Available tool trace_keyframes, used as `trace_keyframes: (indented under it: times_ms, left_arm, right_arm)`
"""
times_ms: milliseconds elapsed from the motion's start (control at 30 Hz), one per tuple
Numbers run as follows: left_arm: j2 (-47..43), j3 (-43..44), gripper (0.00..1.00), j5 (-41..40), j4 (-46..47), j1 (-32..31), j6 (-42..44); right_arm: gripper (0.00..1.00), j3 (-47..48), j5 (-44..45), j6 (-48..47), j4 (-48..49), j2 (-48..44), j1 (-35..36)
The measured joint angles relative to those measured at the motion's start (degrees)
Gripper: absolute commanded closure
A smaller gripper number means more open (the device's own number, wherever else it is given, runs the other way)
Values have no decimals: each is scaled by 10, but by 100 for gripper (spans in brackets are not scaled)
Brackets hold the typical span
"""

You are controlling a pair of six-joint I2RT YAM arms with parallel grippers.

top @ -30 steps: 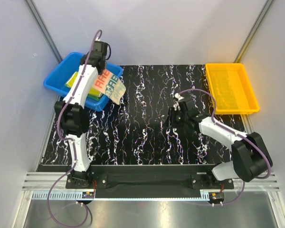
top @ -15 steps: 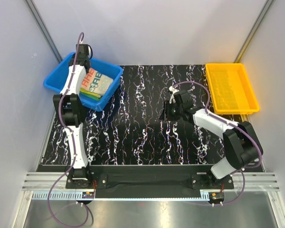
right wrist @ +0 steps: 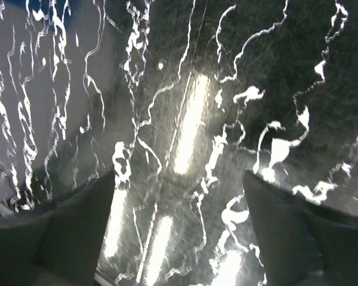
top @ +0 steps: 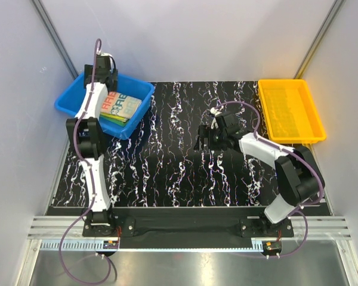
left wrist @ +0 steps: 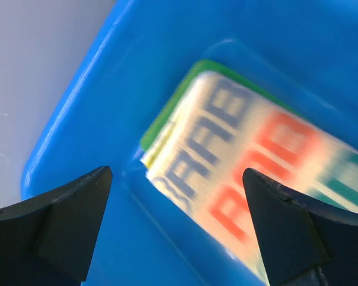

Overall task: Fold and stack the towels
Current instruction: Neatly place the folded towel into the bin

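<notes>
The towels lie folded in a stack inside the blue bin (top: 68, 107). On top is the cream one with red, teal and navy lettering (top: 120, 105) (left wrist: 256, 155). A green edge (left wrist: 173, 98) and a yellow edge (left wrist: 158, 143) peek out beneath it. My left gripper (left wrist: 176, 179) hangs open over the bin's far-left corner, and nothing is between its fingers. Over the black marbled table (right wrist: 185, 119), my right gripper (top: 206, 140) (right wrist: 179, 179) is open and empty, far from the towels.
A yellow tray (top: 289, 110) sits at the table's far right corner. The blue bin's wall (left wrist: 77, 101) is close under my left fingers. Grey walls enclose the table on the left, the back and the right.
The left gripper carried the lettered towel from the bin's right rim into the bin, then opened and let it go on the stack. The right gripper opened wider and moved left.
</notes>
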Motion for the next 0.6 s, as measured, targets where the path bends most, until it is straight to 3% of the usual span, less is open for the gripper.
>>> trace_keyframes:
  times_ms: [133, 333, 600]
  left_arm:
    - [-131, -113, 1, 57, 0, -64, -43]
    - [-316, -221, 1, 311, -2, -170, -144]
    - [-481, -370, 1, 416, -26, -293, -171]
  right_arm:
    - [0, 8, 2, -2, -34, -31, 0]
    - [0, 22, 6, 3, -82, -159, 0]
    - [0, 64, 81, 41, -158, -316, 0]
